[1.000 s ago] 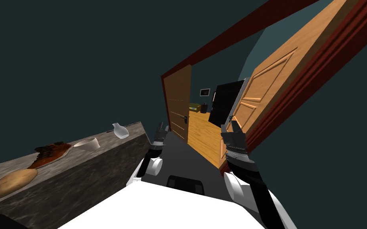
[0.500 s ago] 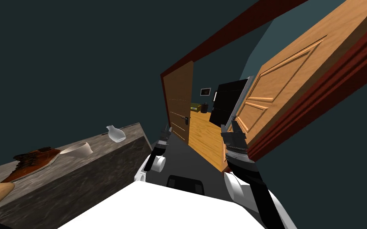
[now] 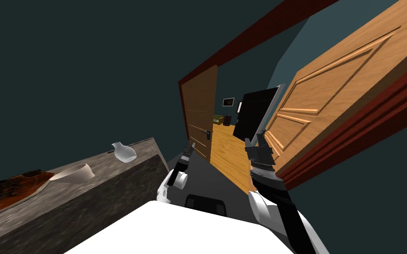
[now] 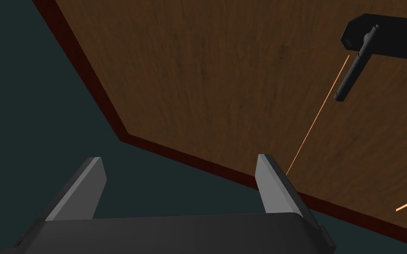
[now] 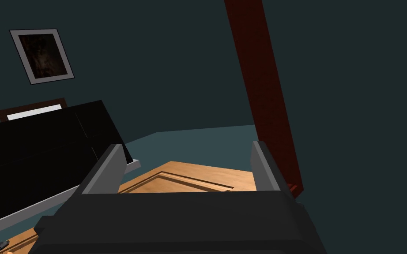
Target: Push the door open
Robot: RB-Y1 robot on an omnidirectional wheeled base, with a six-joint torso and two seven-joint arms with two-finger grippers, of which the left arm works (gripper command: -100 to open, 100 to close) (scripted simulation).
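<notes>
1. The right gripper is open, its two fingers standing apart with nothing between them.
2. The panelled door stands swung open just to this gripper's right. In the right wrist view its light wood face shows low between the fingers. Whether a finger touches it I cannot tell.
3. The dark red frame runs past the right finger.
4. Ahead of the right gripper, a little to its left, stands a black panel with a grey edge. A framed picture hangs on the wall further off.
5. The left gripper is open too and holds nothing.
6. A darker door stands ahead of the left gripper, apart from its fingers. Its black handle is beyond the right-hand finger.
7. Well to the left gripper's left is a stone-grey counter.
8. On the counter a pale vase stands nearest that gripper. A shallow bowl comes next, then a plate bearing something brown.
9. Whether the vase or bowl holds anything I cannot tell.
</notes>
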